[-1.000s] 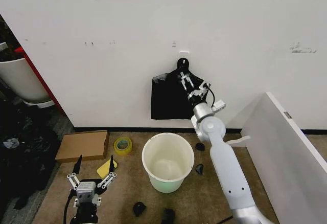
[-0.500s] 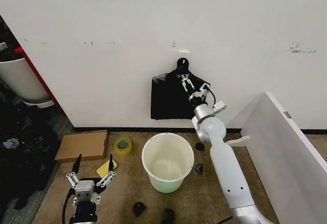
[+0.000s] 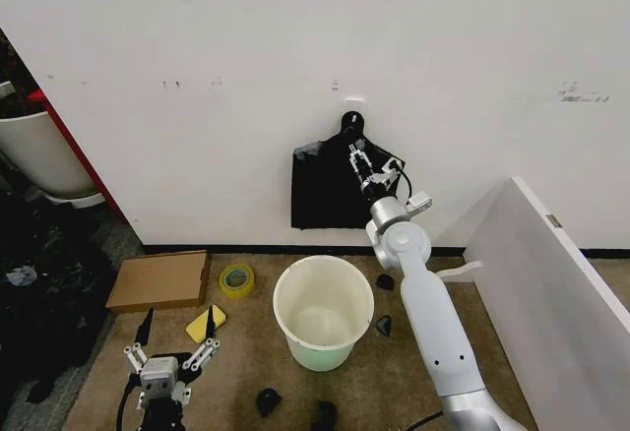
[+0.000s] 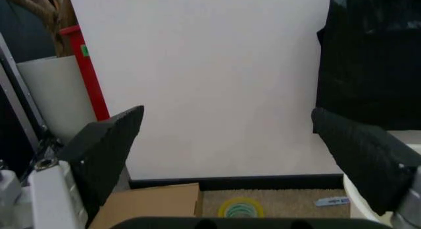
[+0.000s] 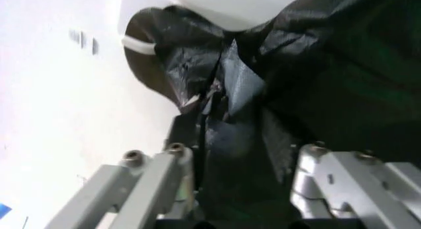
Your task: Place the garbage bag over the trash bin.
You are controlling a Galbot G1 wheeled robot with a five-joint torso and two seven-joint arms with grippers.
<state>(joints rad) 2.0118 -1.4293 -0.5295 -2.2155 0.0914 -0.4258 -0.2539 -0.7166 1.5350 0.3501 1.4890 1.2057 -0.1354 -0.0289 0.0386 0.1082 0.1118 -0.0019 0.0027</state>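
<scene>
The trash bin (image 3: 320, 347), round, white and pale green at the base, stands open on the carpet below the wall. Above it a flat black bundle (image 3: 320, 195) with a loop handle hangs from a white wall hook. My right gripper (image 3: 372, 163) is raised against the bundle's upper right part. In the right wrist view its fingers (image 5: 167, 162) stand apart around a crinkly glossy black fold (image 5: 230, 140). The garbage bag is this hanging bundle. My left gripper (image 3: 177, 325) hangs low at the front left, open and empty, to the left of the bin.
A cardboard box (image 3: 160, 279), a yellow tape roll (image 3: 236, 279) and a yellow object (image 3: 204, 324) lie left of the bin. Small black scraps (image 3: 268, 400) dot the carpet. A white board (image 3: 551, 293) slants on the right. A white tub (image 3: 39, 155) and dark clutter fill the left.
My right gripper has shifted slightly against the hanging bundle. My left gripper has barely moved at the front left.
</scene>
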